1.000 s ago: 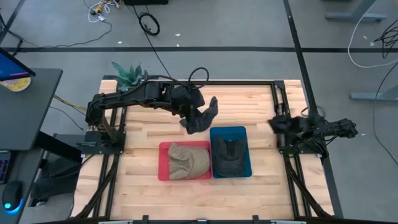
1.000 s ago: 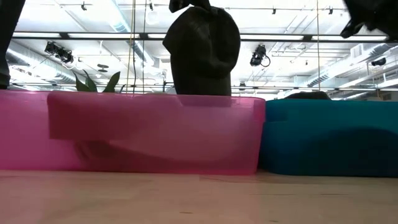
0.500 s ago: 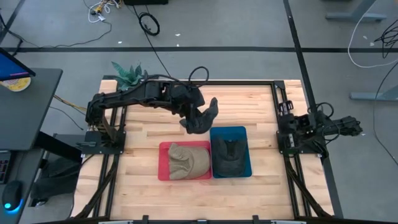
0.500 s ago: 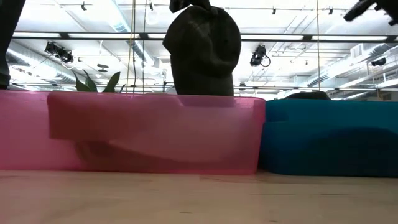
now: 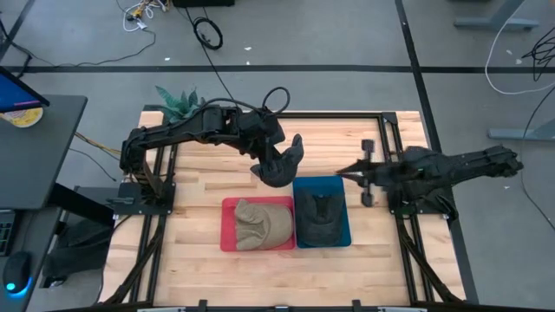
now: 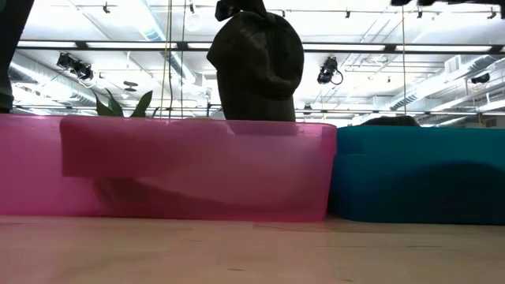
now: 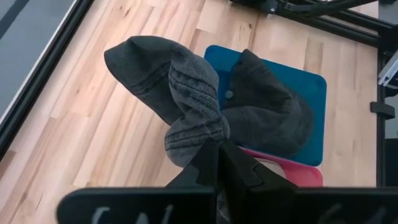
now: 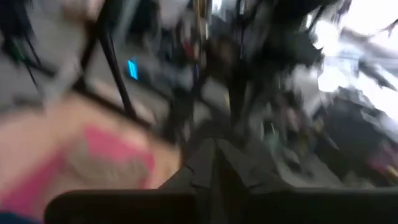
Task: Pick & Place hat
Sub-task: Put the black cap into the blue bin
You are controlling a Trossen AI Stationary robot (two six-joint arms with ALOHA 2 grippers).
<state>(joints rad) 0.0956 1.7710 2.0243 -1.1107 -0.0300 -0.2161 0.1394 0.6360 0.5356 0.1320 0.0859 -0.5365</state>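
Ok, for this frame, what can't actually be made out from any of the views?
- Right wrist view: motion blur smears everything; only a pinkish patch shows.
- Low view: the red bin and blue bin walls hide their contents; the top edge cuts off the left end effector above the dark hat.
- High view: the right end effector's jaw gap is too small to read.

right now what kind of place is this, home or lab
Most likely a robotics lab or workshop. Two arms are mounted at a wooden table, loose cables lie on a grey floor, and the low view shows an open industrial ceiling with strip lights.
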